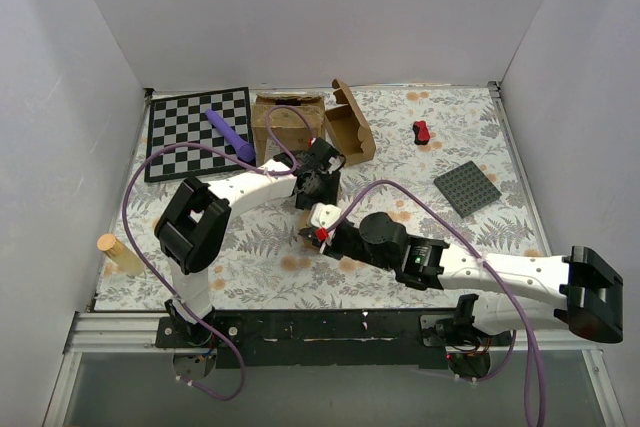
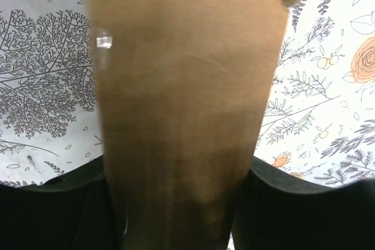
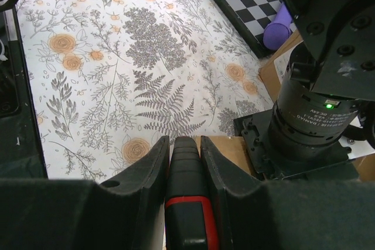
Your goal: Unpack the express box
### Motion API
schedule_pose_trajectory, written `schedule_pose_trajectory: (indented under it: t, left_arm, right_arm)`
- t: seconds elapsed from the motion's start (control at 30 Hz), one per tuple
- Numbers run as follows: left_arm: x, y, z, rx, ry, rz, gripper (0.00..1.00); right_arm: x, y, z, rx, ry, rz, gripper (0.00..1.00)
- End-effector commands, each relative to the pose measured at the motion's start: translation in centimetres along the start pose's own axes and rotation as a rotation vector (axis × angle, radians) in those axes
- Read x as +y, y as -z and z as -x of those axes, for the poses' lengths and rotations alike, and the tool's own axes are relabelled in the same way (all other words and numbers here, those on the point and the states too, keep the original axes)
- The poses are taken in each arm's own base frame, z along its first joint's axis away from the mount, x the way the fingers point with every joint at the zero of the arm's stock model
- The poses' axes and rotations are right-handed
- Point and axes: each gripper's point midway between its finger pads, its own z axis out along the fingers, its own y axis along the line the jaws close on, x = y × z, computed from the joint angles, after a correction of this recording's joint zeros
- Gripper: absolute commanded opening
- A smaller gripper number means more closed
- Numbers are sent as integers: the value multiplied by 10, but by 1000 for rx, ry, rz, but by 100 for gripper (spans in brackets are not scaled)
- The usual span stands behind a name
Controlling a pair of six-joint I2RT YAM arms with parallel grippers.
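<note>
Brown cardboard stood far on the table from above: a big carton (image 1: 290, 119) and, just to its right, an open mailer (image 1: 350, 129). The left gripper (image 1: 310, 187) and right gripper (image 1: 318, 232) met mid-table. At the left wrist the express box (image 2: 187, 115) filled the gap between the fingers (image 2: 53, 215) and looked closed; whether the jaws pressed it I could not tell. At the right wrist the jaws were clamped on a red-and-black cutter (image 3: 186, 203), its tip just beside the box. Unpacking seemed barely begun, with cutting open and emptying left. No writing was legible; small print on the left arm's wrist (image 3: 316, 118) was too tiny.
</note>
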Motion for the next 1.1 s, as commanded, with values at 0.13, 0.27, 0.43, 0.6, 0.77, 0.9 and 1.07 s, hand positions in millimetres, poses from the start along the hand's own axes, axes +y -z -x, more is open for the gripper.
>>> schedule_pose_trajectory:
  t: [0.13,0.27,0.43,0.6,0.77,0.9,1.07]
  left_arm:
    - [-2,4,5,-7,-6,8,38]
    - [-2,3,6,-5,-7,17,37]
    - [1,3,10,-8,-35,71,37]
    - [7,2,8,8,-82,147,36]
    - [12,-1,3,23,-98,177,33]
    - [11,-4,-1,38,-98,175,31]
    - [7,-6,-4,43,-105,169,28]
  right_arm:
    - [-12,-4,28,-139,-3,-68,1]
    - [-14,-1,31,-150,-2,-79,1]
    - [-17,3,32,-150,25,-88,1]
    - [-20,3,25,-133,66,-104,1]
    - [-22,4,18,-126,99,-119,1]
    - [-22,2,10,-109,117,-127,1]
    - [-20,3,13,-126,112,-112,1]
